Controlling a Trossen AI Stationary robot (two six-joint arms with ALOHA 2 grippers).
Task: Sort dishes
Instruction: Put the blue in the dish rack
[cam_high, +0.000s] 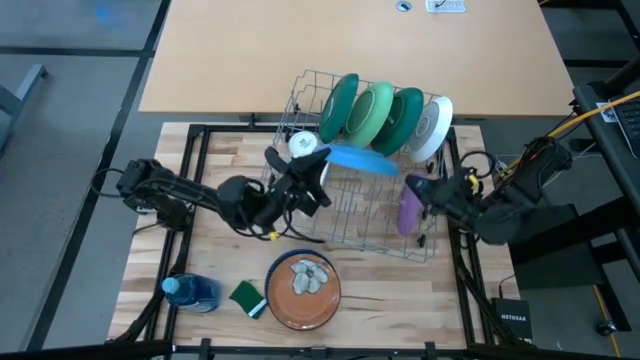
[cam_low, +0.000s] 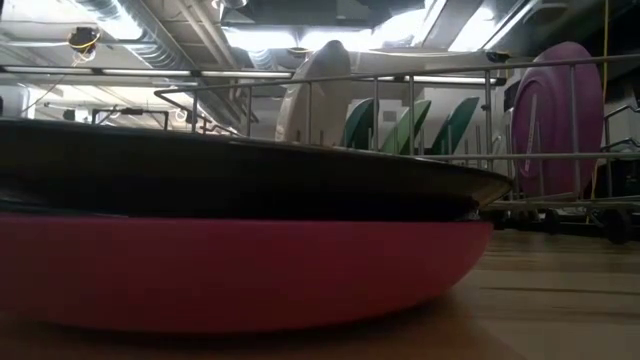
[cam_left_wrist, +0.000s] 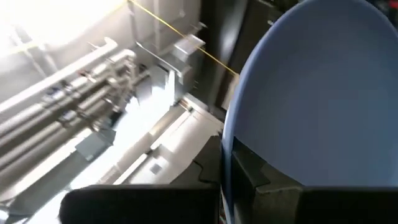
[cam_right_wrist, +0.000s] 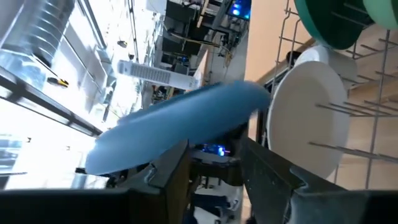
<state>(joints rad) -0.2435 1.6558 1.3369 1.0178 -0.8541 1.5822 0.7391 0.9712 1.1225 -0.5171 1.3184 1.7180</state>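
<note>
Rack (cam_high: 375, 215) sits mid-tabletop; we see the left gripper (cam_high: 318, 165) clamped on a blue plate (cam_high: 360, 160) above it, the right gripper (cam_high: 420, 195) empty beside a purple plate (cam_high: 408, 210) at its right edge. Plates might collide there.

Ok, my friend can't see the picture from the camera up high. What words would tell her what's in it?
The left end effector holds a blue plate over a wire dish rack on a wooden table. Green plates and a white plate stand in the rack. The right end effector is empty beside a purple plate; a brown patterned plate lies in front.
</note>
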